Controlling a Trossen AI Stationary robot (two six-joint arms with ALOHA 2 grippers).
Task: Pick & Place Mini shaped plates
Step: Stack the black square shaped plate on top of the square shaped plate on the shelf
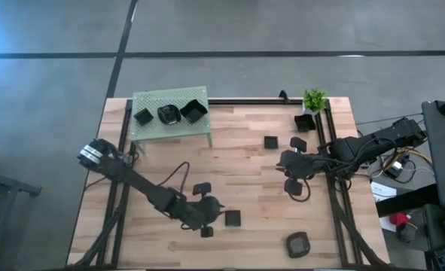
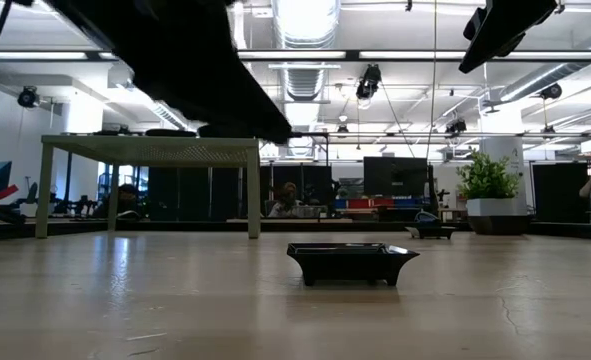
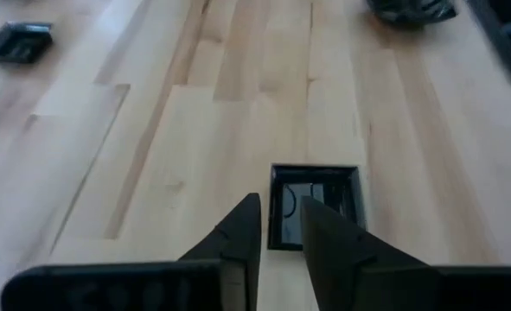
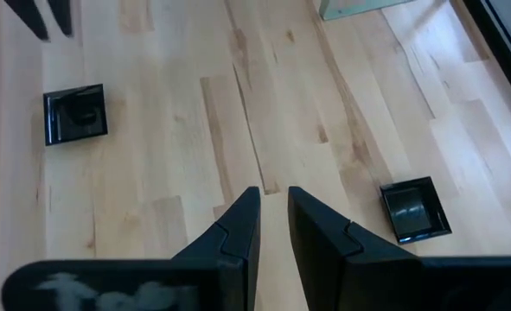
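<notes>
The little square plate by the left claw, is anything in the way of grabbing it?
No. The left gripper hangs just to the left of the square plate, fingers slightly apart, with only bare table around it.

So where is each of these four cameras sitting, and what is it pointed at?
High view: above the table, looking straight down; both arms show, plus the green platform.
Low view: at tabletop height, looking level across a square plate into the room; dark arm parts hang overhead.
Left wrist view: on the left arm, looking past the left end effector onto that square plate.
Right wrist view: on the right arm, looking down past the right end effector at two square plates on the wood.
Shared: the high view shows the same square plate.
</notes>
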